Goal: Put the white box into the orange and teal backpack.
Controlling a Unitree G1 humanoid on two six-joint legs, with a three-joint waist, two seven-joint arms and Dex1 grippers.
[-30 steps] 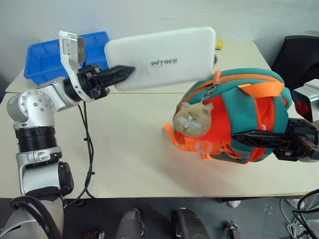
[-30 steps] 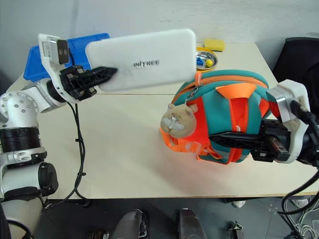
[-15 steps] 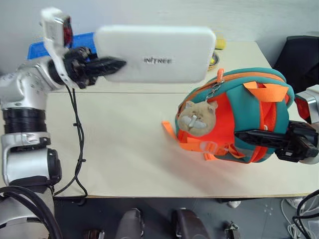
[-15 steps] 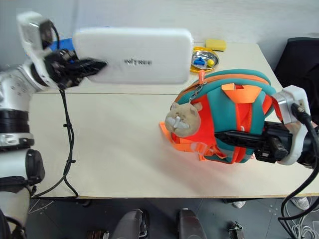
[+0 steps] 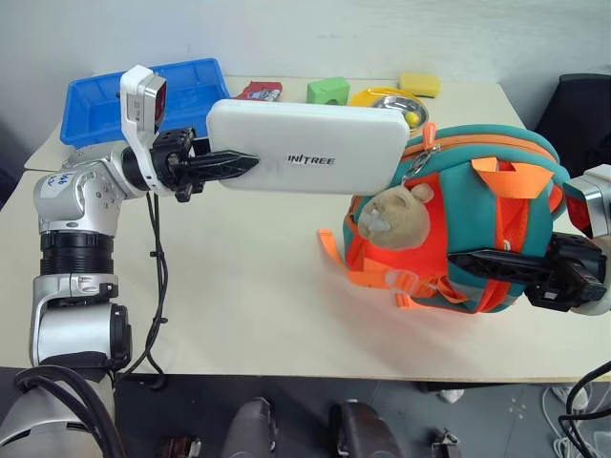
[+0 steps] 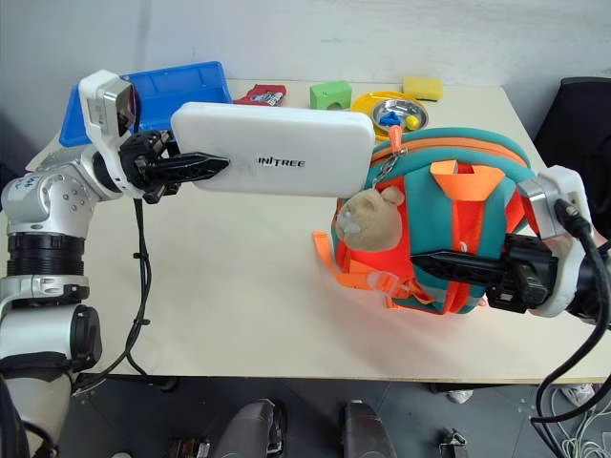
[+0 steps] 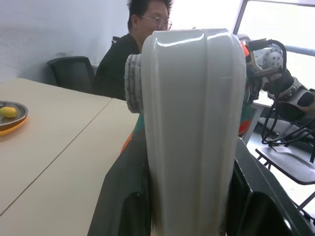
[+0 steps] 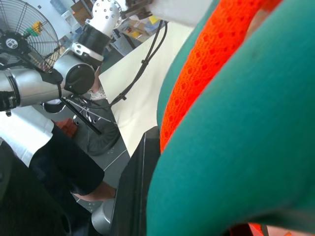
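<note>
Your left claw [image 5: 239,164] pinched the white box [image 5: 307,148] by one short end, its long axis running level toward the backpack [image 5: 458,224], far end just touching the top zipper edge. On the right, your right claw [image 5: 468,258] was pressed together on the backpack, propping it on the table [image 5: 239,296].

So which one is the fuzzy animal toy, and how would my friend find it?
Start at the orange and teal backpack on the right side of the tan table. On the side of it that faces the middle of the table hangs the plush hamster charm, just below the end of the white box. It is the only soft, tan, furry thing there.
</note>
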